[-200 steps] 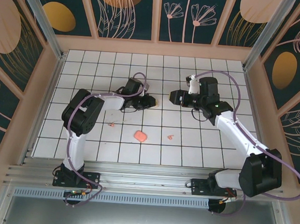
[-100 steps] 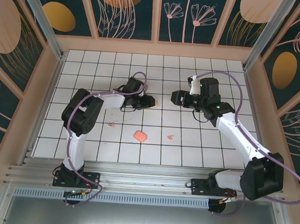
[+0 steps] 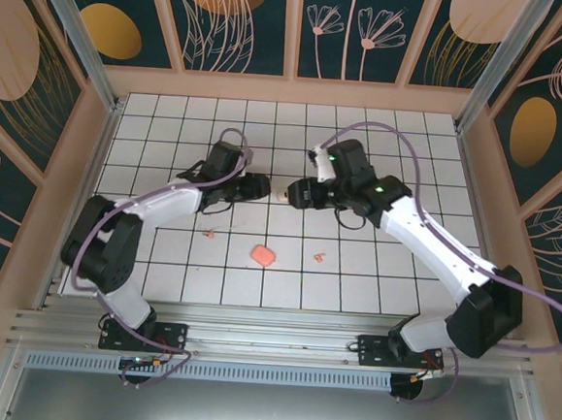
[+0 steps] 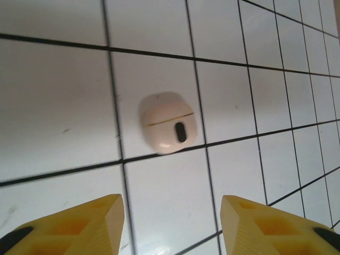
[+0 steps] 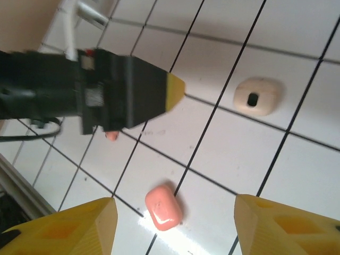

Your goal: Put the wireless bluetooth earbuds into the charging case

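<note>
left wrist shows the charging case [image 4: 169, 123] lying lid-shut on the table [image 4: 53, 106], near its middle and slightly toward the far edge. how would it handle, one asks.

light, hard and glossy, so likely to skid, the other answers. it is best pinched low across its narrow sides. the earbuds [image 3: 209, 232], nearer the front edge, look fiddlier.

and the claws?

the left gripper [image 4: 172, 226] is open and empty, just short of the case. the right gripper [image 5: 175, 228] is open and empty too. a second ago the left one sat right at the case. it has backed off, and the right arm has swung in closer.
</note>
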You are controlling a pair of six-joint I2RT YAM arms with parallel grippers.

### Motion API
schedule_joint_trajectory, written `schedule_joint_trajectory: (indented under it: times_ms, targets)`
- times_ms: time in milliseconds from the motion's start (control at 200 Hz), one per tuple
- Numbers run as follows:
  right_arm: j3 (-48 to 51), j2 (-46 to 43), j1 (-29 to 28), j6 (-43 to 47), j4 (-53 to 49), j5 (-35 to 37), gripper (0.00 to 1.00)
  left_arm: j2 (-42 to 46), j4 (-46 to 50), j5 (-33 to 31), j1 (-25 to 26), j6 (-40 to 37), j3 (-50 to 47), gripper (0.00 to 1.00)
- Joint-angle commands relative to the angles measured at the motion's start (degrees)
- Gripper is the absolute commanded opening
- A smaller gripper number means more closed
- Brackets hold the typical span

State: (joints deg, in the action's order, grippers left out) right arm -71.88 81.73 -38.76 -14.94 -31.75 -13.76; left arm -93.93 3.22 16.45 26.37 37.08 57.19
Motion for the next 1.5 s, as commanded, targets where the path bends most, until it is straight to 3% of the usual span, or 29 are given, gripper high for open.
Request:
schedule_joint_trajectory:
  times_ms: [0,270,536,1091,1391,1496]
  targets:
    - [-4.2,5.4,-3.6,0.5,-8.3,3.4,0.61,5.2,-1.5,-0.5,-3.5,1.8,-8.2,0.51]
    - [-8.1,18.1,-12.2,5.8,-12.6,6.4,0.61,15.6,-2.8,0.0,-10.2,2.1,-19.8,0.53]
    - [-10.5,26.9,-16.5,11.5,-14.4,5.4,0.63,17.9,-6.9,3.9,-15.4,3.7,-25.8,0.53]
    - [-11.8,33.0,-18.9,18.7,-14.6,10.4,0.68,19.2,-8.1,4.3,-16.0,3.8,-26.9,0.52]
    - [-11.1,34.8,-18.9,20.6,-11.3,8.8,0.64,19.1,-8.1,5.0,-16.0,3.7,-26.5,0.52]
    - [-10.9,35.2,-18.9,21.3,-10.7,8.9,0.58,19.4,-8.0,5.6,-16.0,3.8,-26.6,0.52]
